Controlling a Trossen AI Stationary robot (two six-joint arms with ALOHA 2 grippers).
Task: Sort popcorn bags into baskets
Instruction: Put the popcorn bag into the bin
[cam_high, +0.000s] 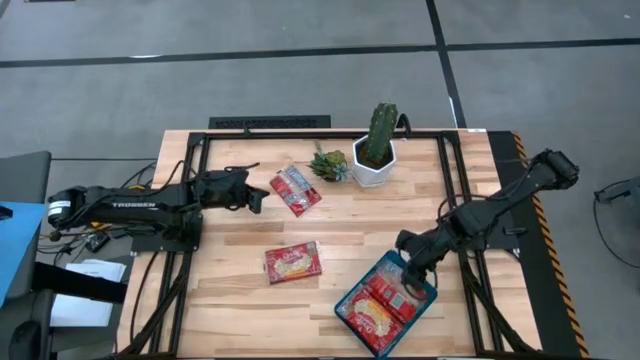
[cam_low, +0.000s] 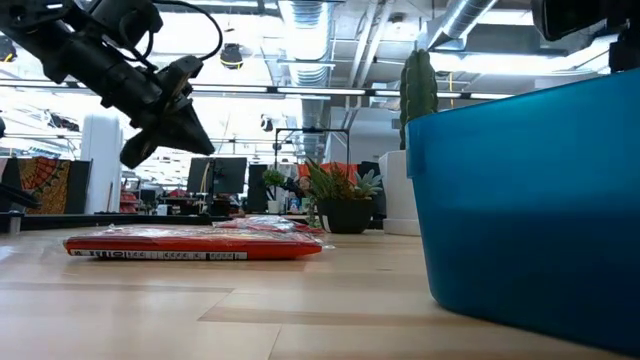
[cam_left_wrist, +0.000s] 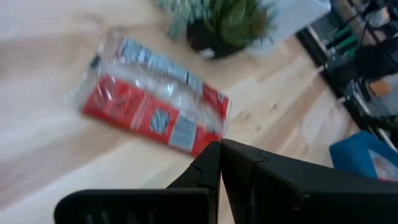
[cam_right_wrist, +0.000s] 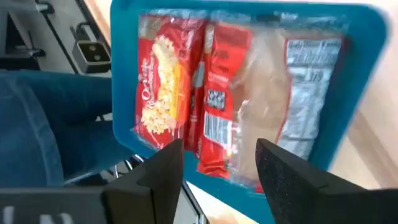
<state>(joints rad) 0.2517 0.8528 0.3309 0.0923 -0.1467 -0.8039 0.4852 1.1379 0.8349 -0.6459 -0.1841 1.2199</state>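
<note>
Hovering with fingers spread, the right hand hangs over the tray, above its popcorn bags.

A light wooden bench stands on a grey floor crossed by dark lines. Near the far edge of the bench a tall green cactus grows upright in a white hexagonal pot. Just beside the pot, on its left in the high view, sits a small spiky green plant in a dark pot. A black frame runs along the far edge and down both sides. In the low view an office room shows behind, with ceiling ducts and monitors. Blue fabric shows below the bench edge in the right wrist view.
</note>
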